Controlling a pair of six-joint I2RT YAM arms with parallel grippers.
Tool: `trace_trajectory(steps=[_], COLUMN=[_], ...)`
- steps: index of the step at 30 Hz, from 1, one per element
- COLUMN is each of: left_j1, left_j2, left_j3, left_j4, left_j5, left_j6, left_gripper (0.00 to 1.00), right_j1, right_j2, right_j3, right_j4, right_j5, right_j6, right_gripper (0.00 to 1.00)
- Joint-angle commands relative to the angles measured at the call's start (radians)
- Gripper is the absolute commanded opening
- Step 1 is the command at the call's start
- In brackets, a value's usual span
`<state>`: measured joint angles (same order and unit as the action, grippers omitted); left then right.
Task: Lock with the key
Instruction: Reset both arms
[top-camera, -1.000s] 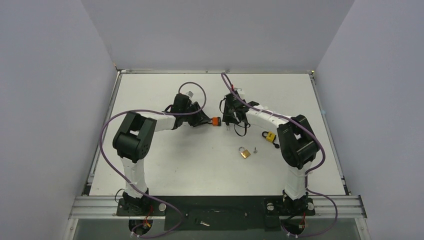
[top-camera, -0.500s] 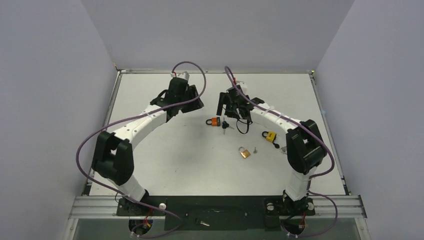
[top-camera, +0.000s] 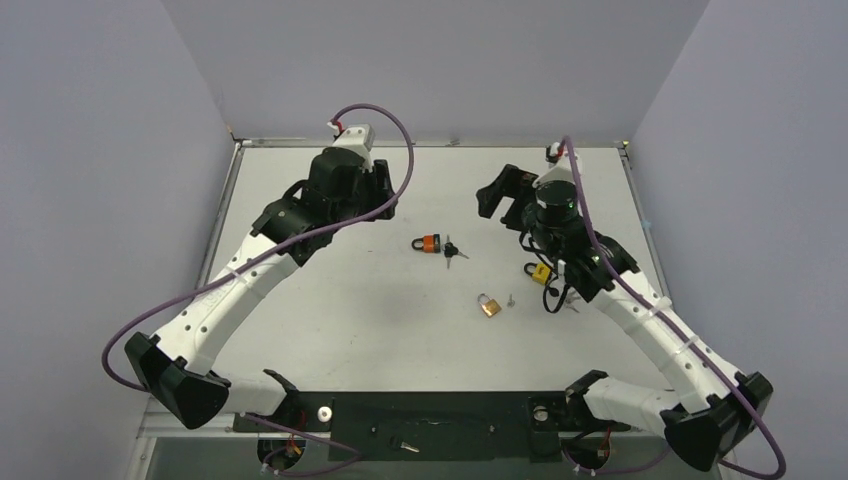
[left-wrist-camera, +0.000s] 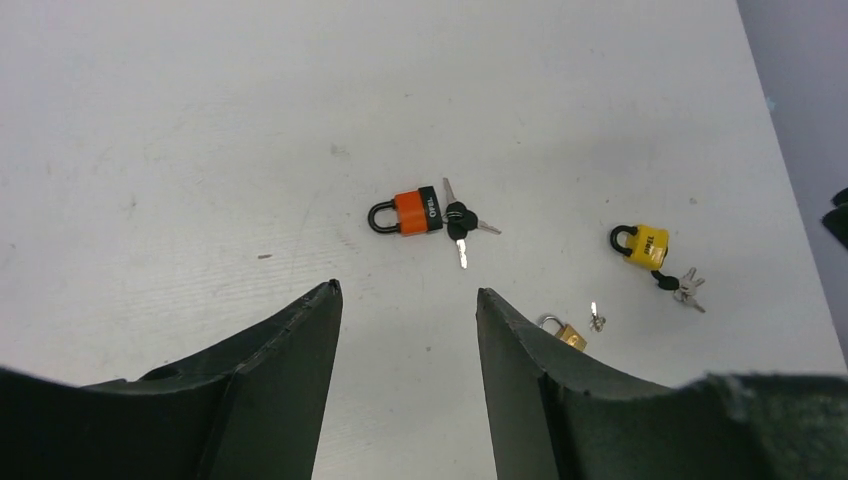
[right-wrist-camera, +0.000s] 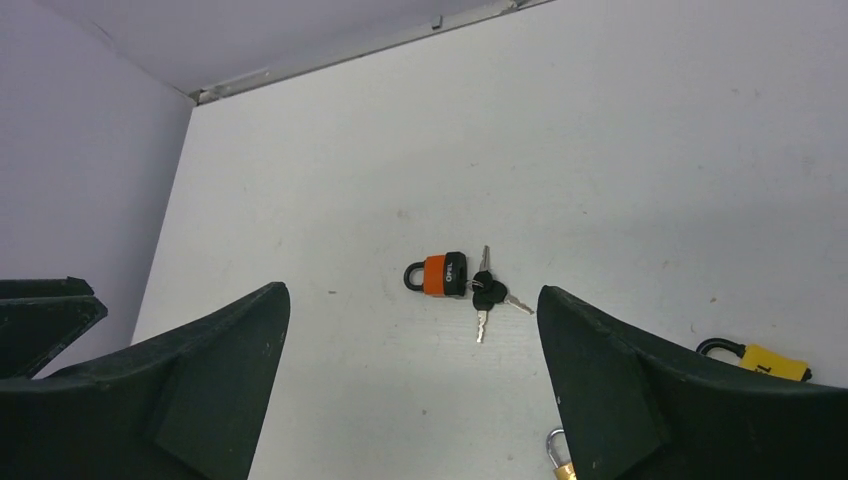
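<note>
An orange padlock (top-camera: 428, 243) lies flat on the white table (top-camera: 330, 310), its shackle pointing left. A bunch of black-headed keys (top-camera: 453, 250) rests against its base. The padlock (left-wrist-camera: 415, 211) and keys (left-wrist-camera: 460, 220) show ahead of my left gripper (left-wrist-camera: 407, 290), which is open, empty and well above the table. My right gripper (right-wrist-camera: 412, 290) is also wide open and empty, with the padlock (right-wrist-camera: 443, 275) and keys (right-wrist-camera: 488, 290) beyond its fingertips. From above, the left gripper (top-camera: 385, 198) hangs left of the padlock and the right gripper (top-camera: 503, 193) up to its right.
A yellow padlock (top-camera: 540, 272) with keys lies under the right arm. A small brass padlock (top-camera: 489, 305) with a loose key (top-camera: 510, 298) beside it lies nearer the front. Grey walls enclose the table on three sides.
Both grippers have opened, let go of the orange padlock and keys, and pulled up and away to either side. The padlock now lies on the table.
</note>
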<state>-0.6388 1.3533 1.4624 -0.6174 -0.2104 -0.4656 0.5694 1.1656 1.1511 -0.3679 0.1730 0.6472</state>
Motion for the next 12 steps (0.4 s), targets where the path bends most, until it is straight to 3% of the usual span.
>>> trace_trajectory(steps=[1, 12], left_j1=[0.003, 0.005], left_j2=[-0.063, -0.087], left_j3=[0.024, -0.005], left_j4=[-0.069, -0.040], left_j5=[-0.063, -0.080], left_j6=[0.064, 0.093], left_gripper=[0.50, 0.51], right_j1=[0.000, -0.002], right_j2=[-0.094, -0.124], right_j3=[-0.050, -0.057], right_j4=[0.019, 0.030], right_j5=[0.070, 0.081], right_j6=[0.002, 0.006], right_gripper=[0.90, 0.91])
